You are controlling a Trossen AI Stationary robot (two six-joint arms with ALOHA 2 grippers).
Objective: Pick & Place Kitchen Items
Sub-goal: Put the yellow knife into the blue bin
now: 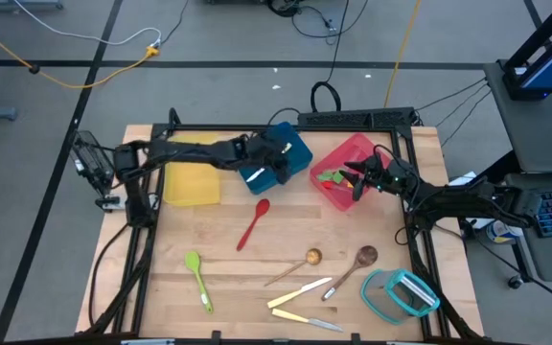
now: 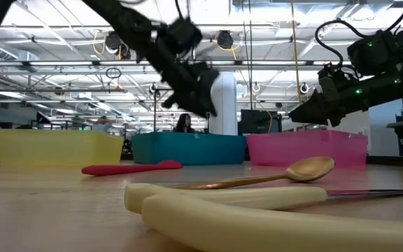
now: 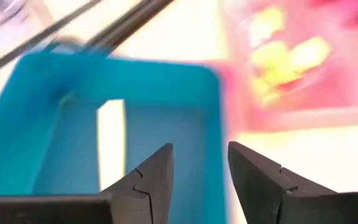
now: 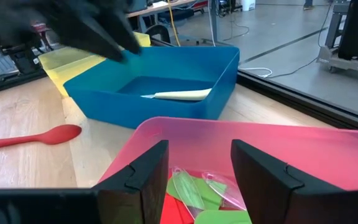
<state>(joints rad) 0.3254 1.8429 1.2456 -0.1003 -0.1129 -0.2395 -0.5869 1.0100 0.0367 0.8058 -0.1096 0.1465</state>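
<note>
Two hands over the trays, utensils spread below.
We see the yellow tray [image 1: 191, 179] at left, then the left hand [image 1: 278, 163] over the blue tray [image 4: 166, 90] — fingers apart, empty, a cream knife [image 4: 180, 94] lying inside. On the wooden surface [image 1: 257, 278] lie a green spoon [image 1: 197, 275], red spoon [image 1: 254, 221], wooden spoons [image 1: 351, 270] and more knives [image 1: 300, 293]. The right hand [image 4: 197, 180] hangs open above the pink tray [image 4: 303, 155] — green pieces [image 4: 188, 190] in it.

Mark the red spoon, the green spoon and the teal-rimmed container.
red spoon [image 1: 253, 223], high view, mid handle.
green spoon [image 1: 197, 277], high view, handle below the bowl.
teal-rimmed container [image 1: 369, 295], high view, left part of the rim.
</note>
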